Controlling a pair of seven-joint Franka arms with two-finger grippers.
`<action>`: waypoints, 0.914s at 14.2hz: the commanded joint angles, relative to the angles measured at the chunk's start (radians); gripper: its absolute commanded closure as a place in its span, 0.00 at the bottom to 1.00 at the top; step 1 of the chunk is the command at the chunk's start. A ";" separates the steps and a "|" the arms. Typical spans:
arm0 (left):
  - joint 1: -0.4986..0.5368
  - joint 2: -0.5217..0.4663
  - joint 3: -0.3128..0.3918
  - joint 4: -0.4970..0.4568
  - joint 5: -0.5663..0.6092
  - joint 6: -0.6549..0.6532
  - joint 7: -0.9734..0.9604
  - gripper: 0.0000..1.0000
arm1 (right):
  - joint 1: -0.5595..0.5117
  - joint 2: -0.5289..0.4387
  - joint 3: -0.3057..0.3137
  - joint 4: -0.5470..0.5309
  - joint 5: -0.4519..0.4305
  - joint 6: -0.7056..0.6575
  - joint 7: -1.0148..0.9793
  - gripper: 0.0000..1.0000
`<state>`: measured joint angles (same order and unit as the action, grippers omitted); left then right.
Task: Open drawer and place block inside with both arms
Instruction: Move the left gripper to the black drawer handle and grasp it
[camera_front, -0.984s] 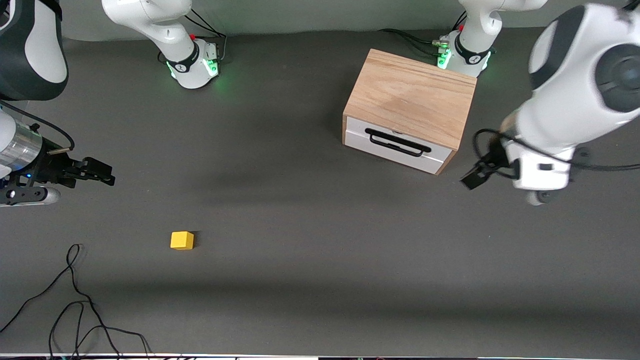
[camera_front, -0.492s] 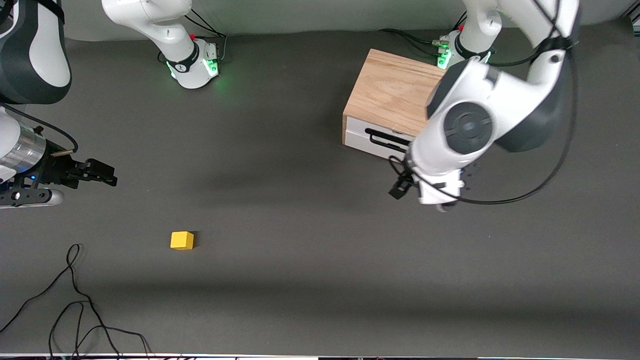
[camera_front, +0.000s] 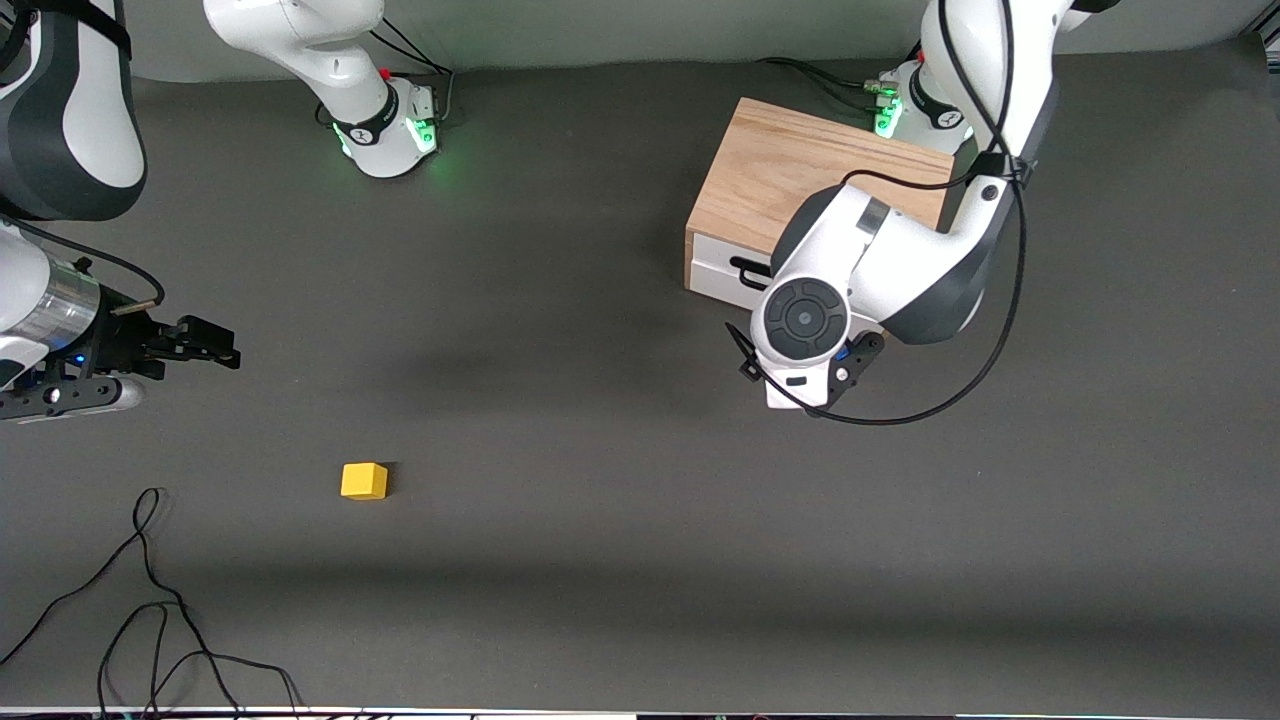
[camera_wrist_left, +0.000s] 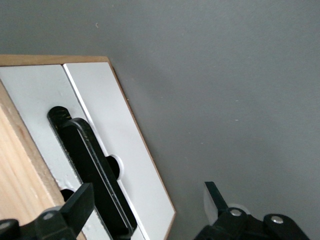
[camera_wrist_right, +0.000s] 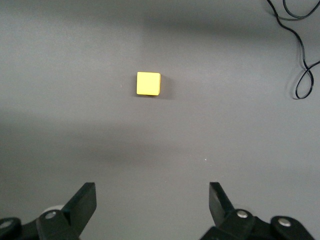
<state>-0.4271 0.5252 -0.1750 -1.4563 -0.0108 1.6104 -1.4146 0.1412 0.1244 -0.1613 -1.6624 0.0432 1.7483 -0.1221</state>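
The light oak box (camera_front: 790, 170) stands near the left arm's base, its white drawer (camera_front: 715, 275) shut. In the left wrist view the drawer front (camera_wrist_left: 125, 150) and its black bar handle (camera_wrist_left: 95, 170) fill one side. My left gripper (camera_front: 805, 362) is open just in front of the drawer; its wrist hides most of the panel. In the wrist view, the left gripper (camera_wrist_left: 148, 200) has one finger by the handle, not gripping it. The yellow block (camera_front: 364, 480) lies on the mat. My right gripper (camera_front: 225, 345) is open and empty at the right arm's end, with the block (camera_wrist_right: 149, 83) ahead of its open fingers (camera_wrist_right: 85, 200).
A loose black cable (camera_front: 150, 600) lies on the mat at the right arm's end, nearer to the front camera than the block; it also shows in the right wrist view (camera_wrist_right: 300, 50). Dark grey mat covers the table.
My left arm has swung in from the left arm's end of the table to the drawer front. My right gripper has barely shifted. The block and box have not moved.
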 joint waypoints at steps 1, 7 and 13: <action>-0.028 -0.027 0.015 -0.056 0.015 0.009 -0.001 0.02 | 0.000 -0.005 -0.006 -0.002 0.020 0.008 -0.034 0.00; -0.033 -0.028 0.015 -0.128 0.017 0.023 0.000 0.04 | 0.000 -0.006 -0.007 -0.002 0.020 0.008 -0.036 0.00; -0.056 -0.031 0.015 -0.194 0.018 0.083 -0.007 0.08 | -0.002 -0.006 -0.007 -0.002 0.020 0.008 -0.050 0.00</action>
<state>-0.4641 0.5251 -0.1747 -1.6024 -0.0089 1.6635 -1.4144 0.1410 0.1244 -0.1633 -1.6621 0.0435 1.7484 -0.1393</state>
